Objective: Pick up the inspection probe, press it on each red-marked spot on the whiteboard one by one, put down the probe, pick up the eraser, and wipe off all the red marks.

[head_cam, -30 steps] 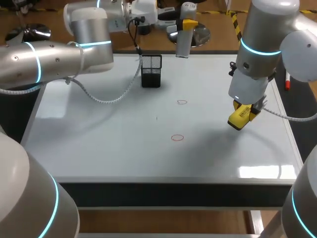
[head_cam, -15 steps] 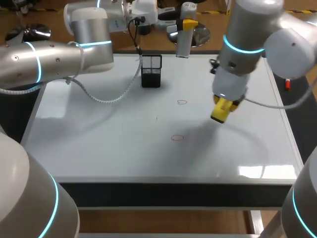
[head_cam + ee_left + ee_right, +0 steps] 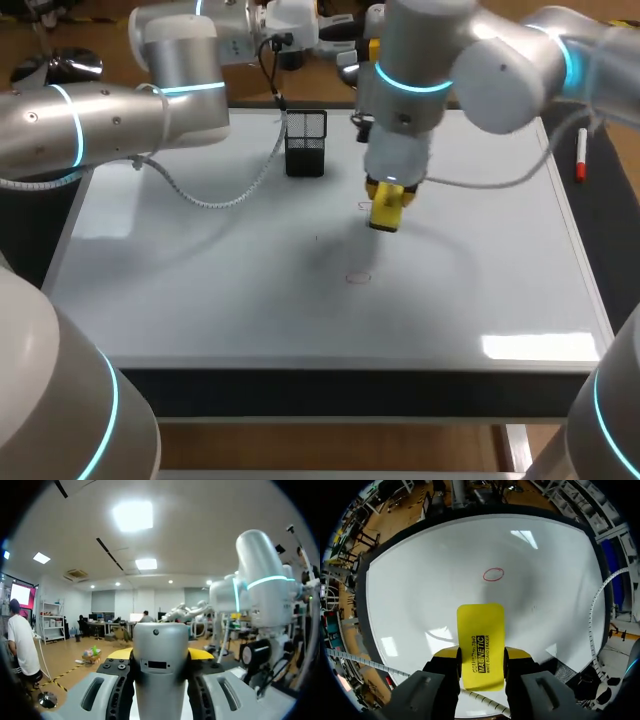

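Whiteboard (image 3: 420,595) below right pincer (image 3: 481,656) with eraser (image 3: 480,627)

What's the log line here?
right gripper: shut on eraser, beside far red mark | near red mark: intact | left gripper: shut on probe

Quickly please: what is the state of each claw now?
Left claw: closed on the probe.
Right claw: closed on the eraser.

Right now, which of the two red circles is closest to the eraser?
The far red circle, nearer the mesh holder: it lies right beside the eraser in the right gripper. The near red circle lies well apart from it.
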